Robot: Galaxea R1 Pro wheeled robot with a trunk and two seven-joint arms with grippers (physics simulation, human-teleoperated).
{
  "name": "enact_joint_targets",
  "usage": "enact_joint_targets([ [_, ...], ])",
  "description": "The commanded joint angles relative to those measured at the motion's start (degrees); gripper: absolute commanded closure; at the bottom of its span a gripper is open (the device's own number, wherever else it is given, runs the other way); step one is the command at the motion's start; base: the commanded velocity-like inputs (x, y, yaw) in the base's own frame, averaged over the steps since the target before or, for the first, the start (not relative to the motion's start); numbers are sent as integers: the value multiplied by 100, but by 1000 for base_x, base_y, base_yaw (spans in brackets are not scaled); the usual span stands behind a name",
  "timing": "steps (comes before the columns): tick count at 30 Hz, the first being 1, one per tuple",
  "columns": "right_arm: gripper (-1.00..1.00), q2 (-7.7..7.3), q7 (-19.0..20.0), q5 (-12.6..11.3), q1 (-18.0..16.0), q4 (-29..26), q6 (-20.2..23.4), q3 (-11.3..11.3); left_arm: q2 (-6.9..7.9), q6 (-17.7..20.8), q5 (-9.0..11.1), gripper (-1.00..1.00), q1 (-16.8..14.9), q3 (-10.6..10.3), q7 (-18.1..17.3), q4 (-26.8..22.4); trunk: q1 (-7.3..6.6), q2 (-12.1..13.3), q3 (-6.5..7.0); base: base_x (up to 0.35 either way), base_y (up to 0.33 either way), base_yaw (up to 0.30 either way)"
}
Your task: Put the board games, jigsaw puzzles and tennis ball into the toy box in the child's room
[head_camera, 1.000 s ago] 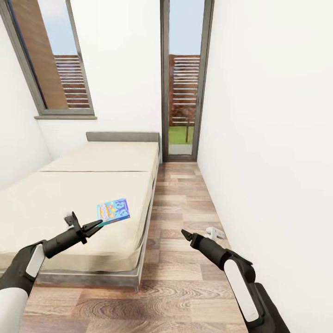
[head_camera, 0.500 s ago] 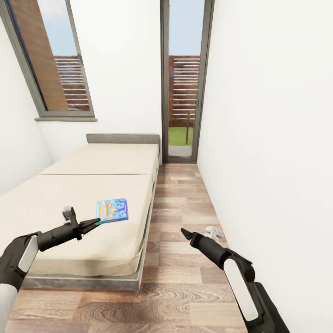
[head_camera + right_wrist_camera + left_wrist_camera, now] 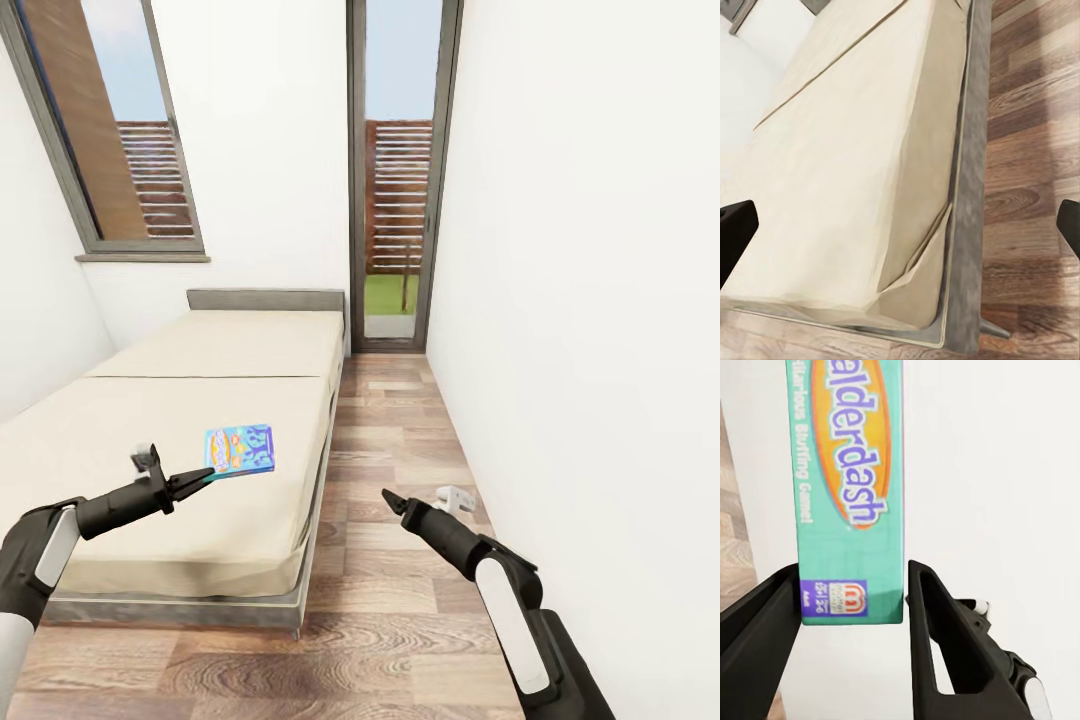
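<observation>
Left gripper (image 3: 200, 481) raised slightly, fingers pinching board game (image 3: 239, 450) (above bed (image 3: 150, 450), probably clear); right gripper (image 3: 390, 499) fingers spread.

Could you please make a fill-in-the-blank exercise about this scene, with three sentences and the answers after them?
1. The board game is held by the ____ gripper.
2. The bed has a plain top of ____ colour.
3. The right gripper hangs over the ____ floor beside the bed.

Missing words: left; cream-beige; wood-plank
</observation>
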Motion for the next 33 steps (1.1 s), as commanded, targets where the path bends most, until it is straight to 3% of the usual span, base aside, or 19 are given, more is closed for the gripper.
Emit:
enact_joint_targets([
  [1, -100, 5, 30, 4, -3, -4, 27, -7, 1, 35, 10, 100, -3, 2, -12, -1, -1, -2, -5, 0, 0, 0],
  [12, -100, 15, 102, 7, -3, -5, 27, -5, 62, 46, 15, 100, -3, 22, -47, -8, -1, -2, -5, 0, 0, 0],
  [26, -100, 20, 106, 7, -3, -5, 26, -5, 151, 99, 61, 100, -3, 26, -103, -16, -308, 559, 246, 0, 0, 0],
  [30, -100, 21, 106, 7, -3, -5, 20, 1, 234, 109, 62, 100, -3, 20, -231, -16, -396, 720, 318, 0, 0, 0],
  [33, -100, 21, 106, 7, -3, -11, 19, 7, 326, 113, 60, 100, -3, 10, -603, -19, -462, 840, 372, 0, 0, 0],
])
